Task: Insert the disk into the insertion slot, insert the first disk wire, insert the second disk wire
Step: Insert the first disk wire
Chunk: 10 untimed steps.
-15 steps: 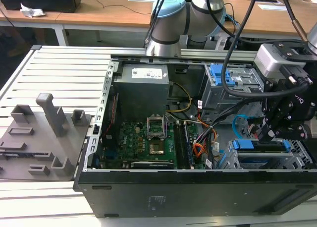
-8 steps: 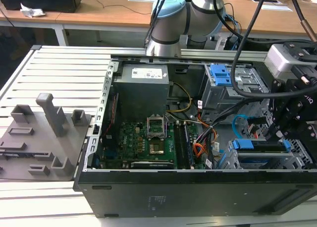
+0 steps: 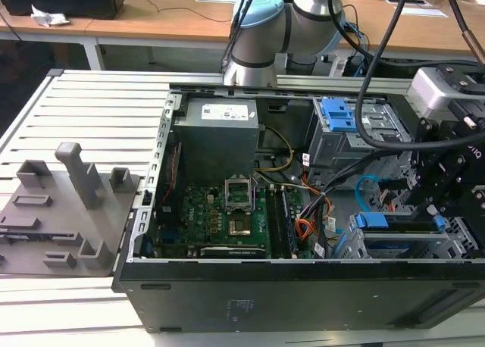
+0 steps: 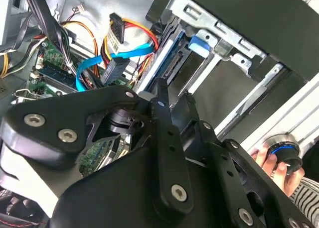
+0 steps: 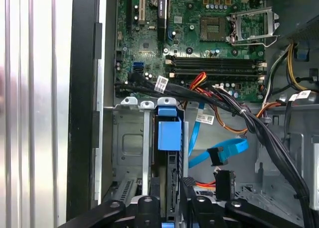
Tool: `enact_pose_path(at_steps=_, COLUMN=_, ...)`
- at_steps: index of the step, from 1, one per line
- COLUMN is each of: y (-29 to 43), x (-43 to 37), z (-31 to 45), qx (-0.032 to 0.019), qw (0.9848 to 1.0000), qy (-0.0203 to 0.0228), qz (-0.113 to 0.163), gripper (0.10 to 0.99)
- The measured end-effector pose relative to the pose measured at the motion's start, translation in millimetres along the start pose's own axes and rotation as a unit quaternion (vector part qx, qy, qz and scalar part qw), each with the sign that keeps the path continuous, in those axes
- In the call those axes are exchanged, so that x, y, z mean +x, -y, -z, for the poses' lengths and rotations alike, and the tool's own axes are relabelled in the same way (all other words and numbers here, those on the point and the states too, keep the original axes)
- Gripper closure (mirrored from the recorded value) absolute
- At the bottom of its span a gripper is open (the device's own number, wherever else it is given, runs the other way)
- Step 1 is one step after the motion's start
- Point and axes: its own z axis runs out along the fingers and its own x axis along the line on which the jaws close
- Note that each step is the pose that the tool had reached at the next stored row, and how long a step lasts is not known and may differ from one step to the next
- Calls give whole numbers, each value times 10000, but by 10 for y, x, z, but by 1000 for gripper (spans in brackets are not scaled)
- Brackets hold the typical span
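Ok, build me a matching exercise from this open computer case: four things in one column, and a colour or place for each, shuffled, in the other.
Things
1. the disk
2. the second disk wire
3. the first disk wire
4. the motherboard

Descriptions
A. green, studded with chips and sockets
B. red and orange strands ending in a dark plug
C. seated in the insertion slot, blue bracket end showing
D. light blue, curving through the open space beside the slot

Pairs: 1-C, 2-D, 3-B, 4-A
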Motion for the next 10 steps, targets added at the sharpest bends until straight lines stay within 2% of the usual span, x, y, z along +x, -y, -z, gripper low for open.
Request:
enact_pose_path(at_steps=1, y=30, x=-4, z=0, qx=0, qw=10000, qy=-1, qz=1, gripper=784)
enact_pose_path(at_steps=2, y=120, x=-28, z=-4, qx=-2, qw=10000, qy=-3, qz=0, gripper=784)
enact_pose_path(at_steps=3, y=141, x=-119, z=-5, qx=-2, qw=10000, qy=-4, qz=0, gripper=784)
enact_pose_path(at_steps=5, y=148, x=-252, z=-5, qx=-2, qw=10000, qy=-4, qz=0, gripper=784)
enact_pose_path(at_steps=10, y=165, x=-407, z=-10, qx=-2, qw=10000, qy=-4, qz=-1, gripper=784)
